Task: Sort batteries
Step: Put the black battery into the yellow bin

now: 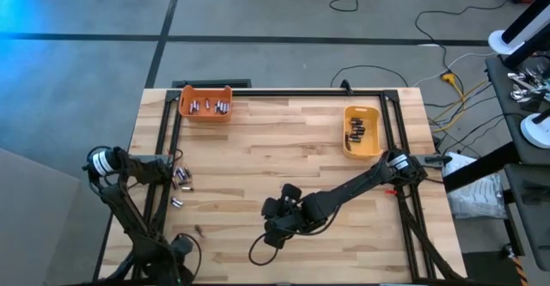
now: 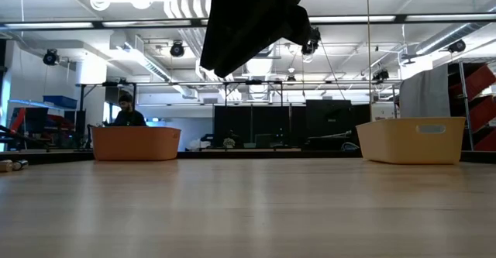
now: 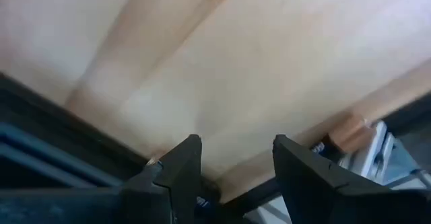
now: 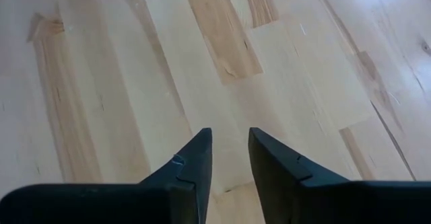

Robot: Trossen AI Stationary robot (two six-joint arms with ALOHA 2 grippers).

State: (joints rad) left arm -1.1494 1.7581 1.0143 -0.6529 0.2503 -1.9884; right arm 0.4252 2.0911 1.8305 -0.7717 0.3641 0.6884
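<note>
Two dark six-joint robot arms are working over a pale butcher-block wooden table (image 1: 284, 149) in a large workshop. The right gripper (image 4: 229, 153) is hanging low over the bare middle-front of the tabletop, its two dark fingers (image 4: 192, 170) standing slightly parted with only wood grain showing in the narrow gap between them, nothing grasped. The left gripper (image 3: 236, 167) is sitting at the table's left edge near the black frame rail, its jaws standing released with a clear gap and holding nothing. A loose cluster of small silvery-grey and dark cylindrical batteries (image 1: 180, 181) is lying on the wood just beside the left arm, with one more small dark piece (image 1: 199, 230) lying apart toward the front edge. More batteries are resting inside a shallow orange plastic bin (image 1: 205, 103) at the far left of the table, and dark ones are lying inside a yellow plastic bin (image 1: 362, 132) at the far right. In the low view a person (image 2: 128, 112) is sitting in the room behind the orange bin.
</note>
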